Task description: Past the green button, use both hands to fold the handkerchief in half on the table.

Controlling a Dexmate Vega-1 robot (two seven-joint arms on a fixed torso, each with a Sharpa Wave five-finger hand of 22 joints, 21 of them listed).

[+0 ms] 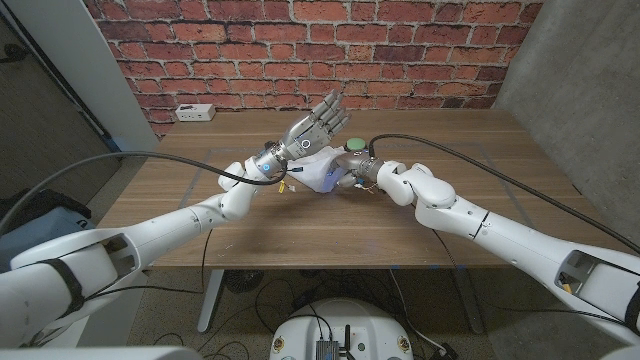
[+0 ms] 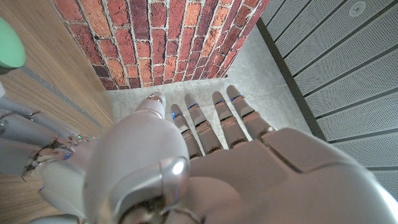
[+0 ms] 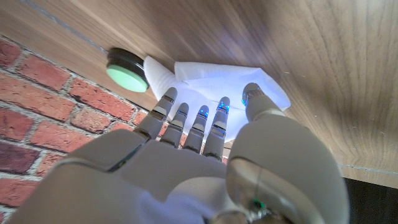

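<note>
White handkerchief [image 1: 322, 172] lies crumpled on the wooden counter [image 1: 480, 160], just beside the green button [image 1: 355, 146] (nearer the robot). Left hand [image 1: 314, 124] is raised above the cloth, fingers [image 2: 219, 121] spread and holding nothing. Right hand [image 1: 358, 176] reaches low over the handkerchief, fingers [image 3: 200, 127] extended; whether it grips the cloth, I cannot tell.

handkerchief [image 1: 322, 172] partly hidden by hands

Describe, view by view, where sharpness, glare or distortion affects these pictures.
Head view: evenly lit, sharp, table edges straight. Left wrist view: left hand close and soft, with bright glare. Right wrist view: handkerchief nearly washed out white, green button clear.
</note>
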